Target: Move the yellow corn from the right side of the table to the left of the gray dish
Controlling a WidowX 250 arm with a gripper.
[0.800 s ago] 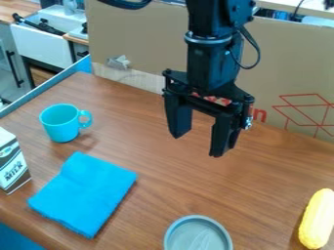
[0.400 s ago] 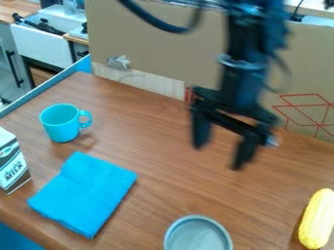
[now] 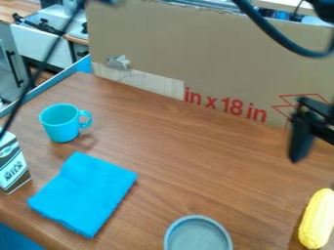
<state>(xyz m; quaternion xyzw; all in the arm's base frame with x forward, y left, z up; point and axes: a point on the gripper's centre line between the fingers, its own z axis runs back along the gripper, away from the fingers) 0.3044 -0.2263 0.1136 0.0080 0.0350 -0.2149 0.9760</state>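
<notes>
Gripper: fingers spread
Yellow corn: nearest, below it
Gray dish: lower left
Blue cloth: farther left

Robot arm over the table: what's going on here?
The robot's hand hangs at the right edge of the view, with nothing seen in its grip. The nearest item is the yellow corn, lying below it on the wooden table. On the left, a blue cup stands upright behind a folded blue cloth, with a milk carton beside them at the left edge. A round grey dish sits at the near edge of the view.
</notes>
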